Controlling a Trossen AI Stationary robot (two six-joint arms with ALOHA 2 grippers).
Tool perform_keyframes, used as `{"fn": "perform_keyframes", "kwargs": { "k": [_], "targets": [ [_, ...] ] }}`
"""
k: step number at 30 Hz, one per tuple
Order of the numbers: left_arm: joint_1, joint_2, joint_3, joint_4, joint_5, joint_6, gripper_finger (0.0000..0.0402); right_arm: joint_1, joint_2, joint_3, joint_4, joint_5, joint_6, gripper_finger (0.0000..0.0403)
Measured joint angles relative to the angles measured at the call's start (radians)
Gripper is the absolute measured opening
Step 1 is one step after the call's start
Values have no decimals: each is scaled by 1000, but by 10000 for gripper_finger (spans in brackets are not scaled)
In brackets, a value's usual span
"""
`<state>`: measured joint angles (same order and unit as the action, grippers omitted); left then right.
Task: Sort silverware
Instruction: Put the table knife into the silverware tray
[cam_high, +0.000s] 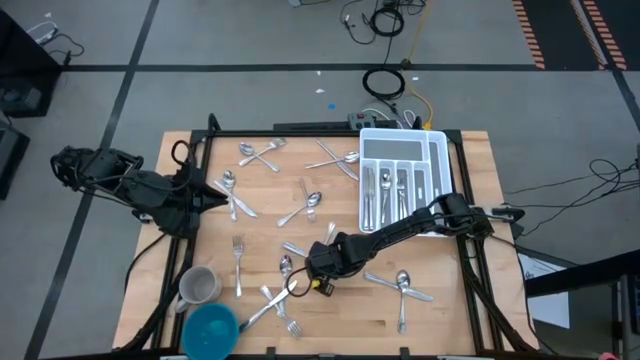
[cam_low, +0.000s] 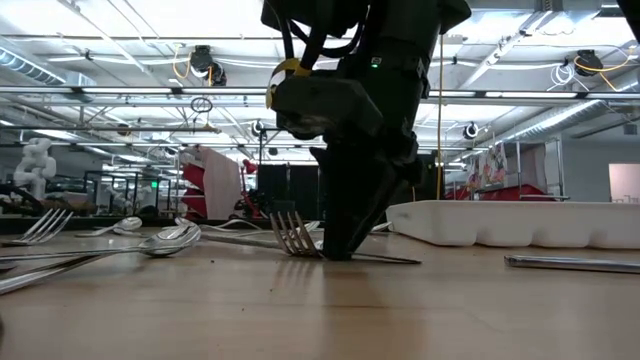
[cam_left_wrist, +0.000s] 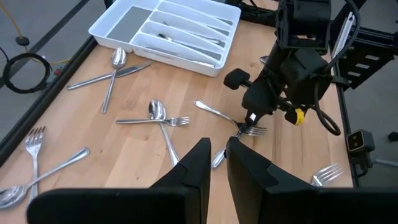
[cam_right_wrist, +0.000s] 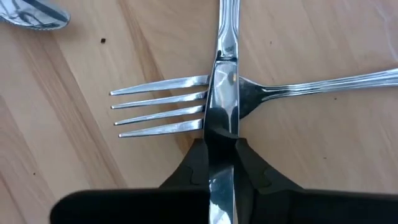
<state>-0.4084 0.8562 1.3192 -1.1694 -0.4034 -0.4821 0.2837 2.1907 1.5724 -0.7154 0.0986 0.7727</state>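
Silverware lies scattered over the wooden table (cam_high: 450, 310): forks, spoons and knives. My right gripper (cam_right_wrist: 221, 140) stands near the table's middle front (cam_high: 305, 263), pointing down and shut on a knife's blade. That blade crosses the head of a fork (cam_right_wrist: 161, 112) lying flat on the wood. In the low view the fork's tines (cam_low: 290, 235) curve up beside the dark fingers (cam_low: 345, 240). My left gripper (cam_left_wrist: 216, 155) hangs raised over the table's left side (cam_high: 215, 198), with a narrow gap and nothing between its fingers. My right gripper pinches the knife's blade between its two fingers, by its long edges (cam_right_wrist: 222, 121), just where it crosses the fork's head. The fingers come from above, pointing steeply down, and lie across the blade. The blade rests level on the fork and the table.
A white compartmented tray (cam_high: 400, 133) with several pieces in it stands at the far right. A grey mug (cam_high: 198, 285) and a blue bowl (cam_high: 210, 328) sit at the near left corner. A spoon (cam_high: 403, 285) lies right of my right gripper.
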Motion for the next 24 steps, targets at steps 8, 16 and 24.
{"fn": "perform_keyframes", "kwargs": {
  "k": [8, 16, 24],
  "targets": [
    [0, 0, 0, 0, 0, 21, 56, -4, -71, -7, -61, 38, 5, 5],
    [0, 0, 0, 0, 0, 46, 56, -8, -112, -5, -114, 62, -15, 3],
    [0, 0, 0, -1, 0, 54, 56, -12, -170, -3, -110, 116, -40, 1]
  ]
}}
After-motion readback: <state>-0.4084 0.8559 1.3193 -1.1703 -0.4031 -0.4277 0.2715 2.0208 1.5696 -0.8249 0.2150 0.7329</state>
